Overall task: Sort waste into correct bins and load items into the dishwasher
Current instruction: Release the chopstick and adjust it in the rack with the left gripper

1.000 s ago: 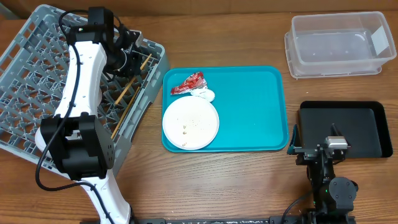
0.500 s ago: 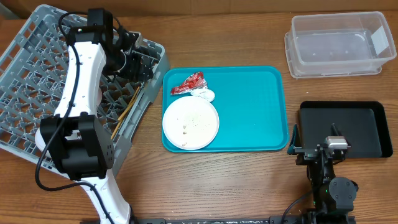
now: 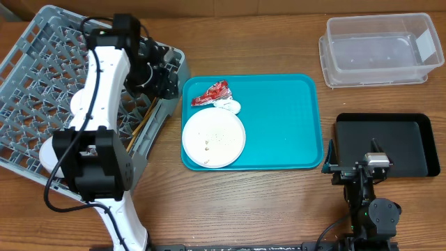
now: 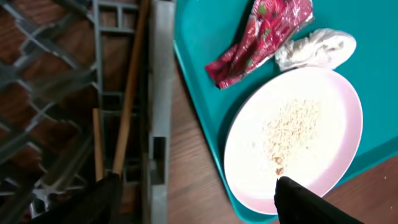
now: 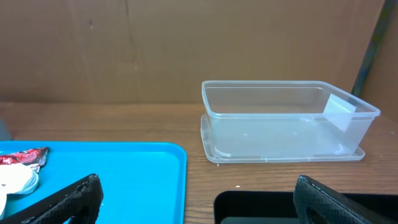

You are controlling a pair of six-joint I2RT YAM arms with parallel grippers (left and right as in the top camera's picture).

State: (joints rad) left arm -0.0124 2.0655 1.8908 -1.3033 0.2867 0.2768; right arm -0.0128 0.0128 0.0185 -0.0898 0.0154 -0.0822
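My left gripper (image 4: 198,183) hangs spread and empty over the brown wooden table (image 3: 279,202). Beside it, thin wooden chopsticks (image 4: 129,93) lie in the grey lattice dish rack (image 3: 28,84). A shiny red wrapper (image 4: 261,31), a white scrap (image 4: 317,48) and a crumb-strewn round white plate (image 4: 298,137) sit on the flat teal tray (image 3: 279,125). My right gripper (image 5: 198,186) is spread too, empty, facing the clear plastic tub (image 5: 286,121) and a brown board wall (image 5: 124,50).

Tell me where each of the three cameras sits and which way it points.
Overhead: fixed above the table, looking straight down on grey rack, teal tray, left arm and right arm.
Left wrist: on the left arm, looking down at chopsticks and plate; left pincer open at the bottom edge.
Right wrist: low, facing level toward the clear tub; right pincer open below.
Shared: overhead and left wrist both show the red wrapper.
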